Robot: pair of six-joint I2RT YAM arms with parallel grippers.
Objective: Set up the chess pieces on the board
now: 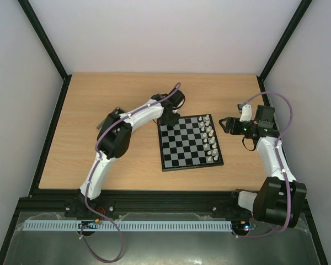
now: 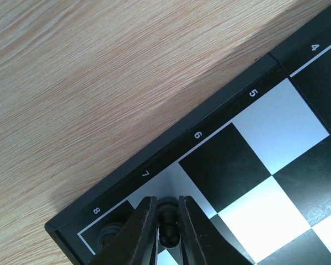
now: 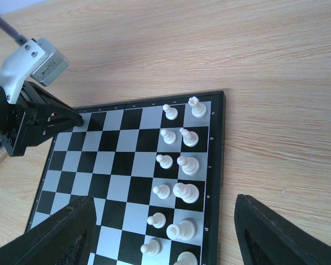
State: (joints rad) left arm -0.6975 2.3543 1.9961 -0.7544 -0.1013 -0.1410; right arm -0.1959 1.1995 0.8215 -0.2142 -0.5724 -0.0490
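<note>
Left claw [image 2: 166, 203] | clenched on black pawn [image 2: 167, 231] | risk: a skewed release topples it against the piece [image 2: 111, 233] just left.

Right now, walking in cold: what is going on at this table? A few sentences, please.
Two robot arms are setting up a chessboard. The left gripper is shut on a black piece at the board's far left corner, next to a second black piece on the corner square. The white pieces stand in two rows along the opposite edge. The right gripper hangs open beside that edge, holding nothing.
</note>
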